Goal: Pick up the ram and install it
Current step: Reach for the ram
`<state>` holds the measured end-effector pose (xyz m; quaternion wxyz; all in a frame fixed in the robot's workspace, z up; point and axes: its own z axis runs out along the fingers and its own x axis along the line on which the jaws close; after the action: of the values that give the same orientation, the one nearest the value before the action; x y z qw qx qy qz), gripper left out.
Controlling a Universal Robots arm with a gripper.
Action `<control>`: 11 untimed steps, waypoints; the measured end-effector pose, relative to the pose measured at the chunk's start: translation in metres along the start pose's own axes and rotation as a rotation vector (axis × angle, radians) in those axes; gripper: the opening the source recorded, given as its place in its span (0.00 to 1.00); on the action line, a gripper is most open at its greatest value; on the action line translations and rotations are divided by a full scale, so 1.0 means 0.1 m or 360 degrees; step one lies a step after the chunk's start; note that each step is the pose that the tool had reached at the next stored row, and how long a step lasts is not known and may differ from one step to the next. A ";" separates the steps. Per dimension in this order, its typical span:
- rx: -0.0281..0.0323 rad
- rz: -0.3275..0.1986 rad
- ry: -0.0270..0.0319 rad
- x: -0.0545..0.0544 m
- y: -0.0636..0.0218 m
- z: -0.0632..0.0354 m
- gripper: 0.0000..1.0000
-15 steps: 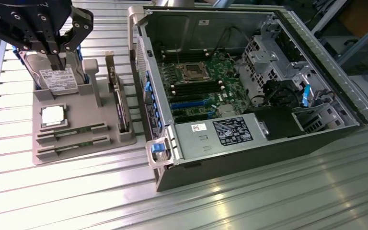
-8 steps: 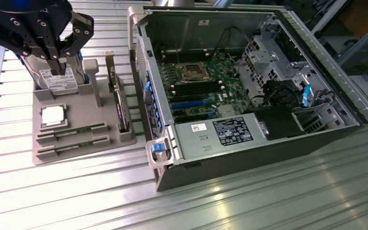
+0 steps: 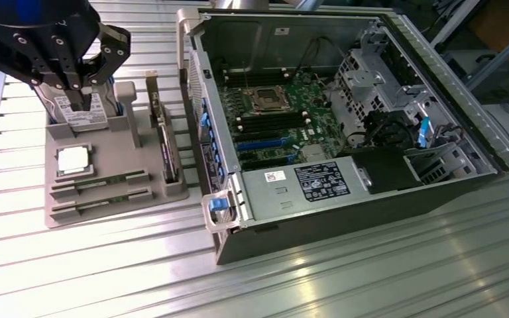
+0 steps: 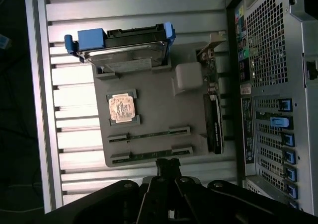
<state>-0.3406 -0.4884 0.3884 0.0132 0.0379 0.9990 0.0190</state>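
Jaws shut, empty, above the tray (image 4: pixel 158 107), ram (image 4: pixel 148 134) lying in it below

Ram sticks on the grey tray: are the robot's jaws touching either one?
Apart. The exterior view shows the gripper up by the hard drive, with the CPU chip lying between it and both ram sticks.

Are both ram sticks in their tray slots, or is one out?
Both in. One ram and the other ram lie in their slots on the grey tray; the shut hand holds nothing.
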 end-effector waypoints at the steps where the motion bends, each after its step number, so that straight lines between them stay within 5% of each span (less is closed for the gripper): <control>1: 0.00000 0.0000 -0.00001 0.00 -0.011 0.000 0.10; 5: 0.00001 0.0000 0.00000 -0.01 -0.103 -0.001 0.10; 11: 0.00001 0.0000 0.00000 -0.01 -0.113 -0.001 0.10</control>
<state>-0.3406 -0.4997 0.3881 0.0132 0.0379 0.9990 0.0189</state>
